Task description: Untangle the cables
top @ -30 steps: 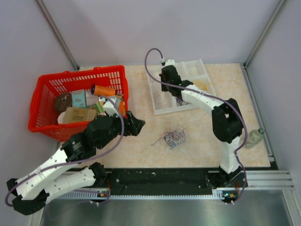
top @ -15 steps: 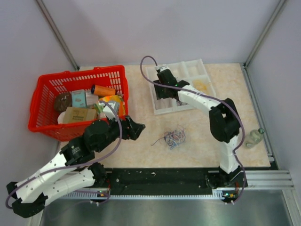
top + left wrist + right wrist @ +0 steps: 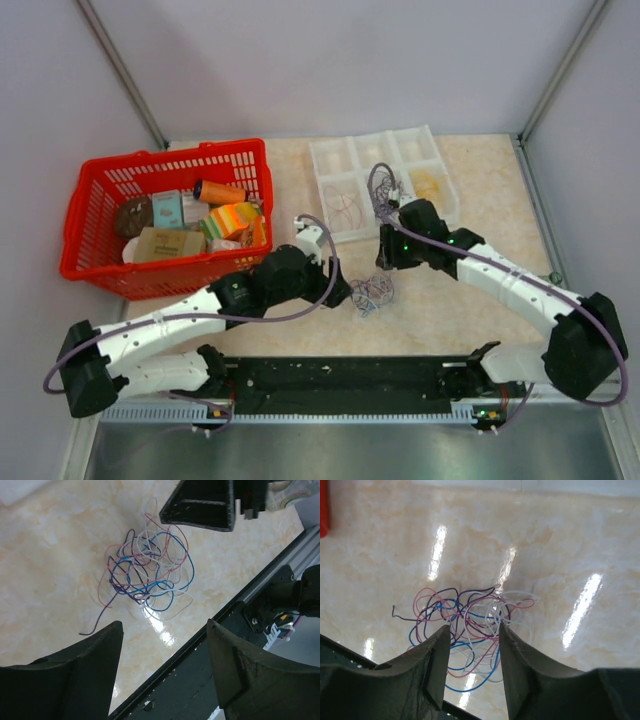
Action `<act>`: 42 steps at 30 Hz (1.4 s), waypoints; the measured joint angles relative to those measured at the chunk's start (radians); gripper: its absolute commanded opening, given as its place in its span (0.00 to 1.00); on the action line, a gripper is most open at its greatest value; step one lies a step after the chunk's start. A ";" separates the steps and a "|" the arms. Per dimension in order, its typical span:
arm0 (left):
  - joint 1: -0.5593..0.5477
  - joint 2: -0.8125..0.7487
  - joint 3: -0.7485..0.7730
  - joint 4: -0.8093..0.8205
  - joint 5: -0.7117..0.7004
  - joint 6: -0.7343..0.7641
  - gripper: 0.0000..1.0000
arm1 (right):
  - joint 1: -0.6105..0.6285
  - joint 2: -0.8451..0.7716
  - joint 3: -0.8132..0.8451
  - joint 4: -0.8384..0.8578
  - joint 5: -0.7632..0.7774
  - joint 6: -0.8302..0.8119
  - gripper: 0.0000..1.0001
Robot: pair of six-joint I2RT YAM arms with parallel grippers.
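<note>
The cables [image 3: 373, 291] lie as one small tangle of thin purple, blue, pink and white wires on the beige table, front centre. One purple end trails out to the left. My left gripper [image 3: 340, 293] is open and empty just left of the tangle. In the left wrist view the tangle [image 3: 149, 574] lies beyond its open fingers [image 3: 164, 625]. My right gripper [image 3: 385, 263] is open just behind and above the tangle. In the right wrist view its fingers [image 3: 473, 626] straddle the wires [image 3: 470, 610] without gripping them.
A red basket [image 3: 98, 270] full of boxes and packets stands at the left. A white compartment tray [image 3: 383, 150] at the back holds a few loose wires [image 3: 343, 205]. The black front rail [image 3: 350, 375] runs close below the tangle.
The left arm has swung right from beside the basket to the tangle. The right arm has come forward from the tray and now hangs over the tangle.
</note>
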 measured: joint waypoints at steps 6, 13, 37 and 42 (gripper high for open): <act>-0.105 0.106 -0.041 0.095 -0.034 -0.029 0.65 | 0.006 0.137 -0.041 0.015 -0.041 -0.014 0.53; -0.110 0.134 -0.110 0.192 -0.051 -0.082 0.74 | 0.014 0.082 -0.064 -0.038 0.099 0.092 0.57; -0.114 0.507 0.042 0.209 -0.238 -0.003 0.05 | 0.034 -0.201 0.094 -0.227 -0.014 0.335 0.00; -0.115 0.557 0.087 0.151 -0.347 -0.004 0.00 | 0.034 -0.264 0.425 -0.259 -0.002 0.325 0.00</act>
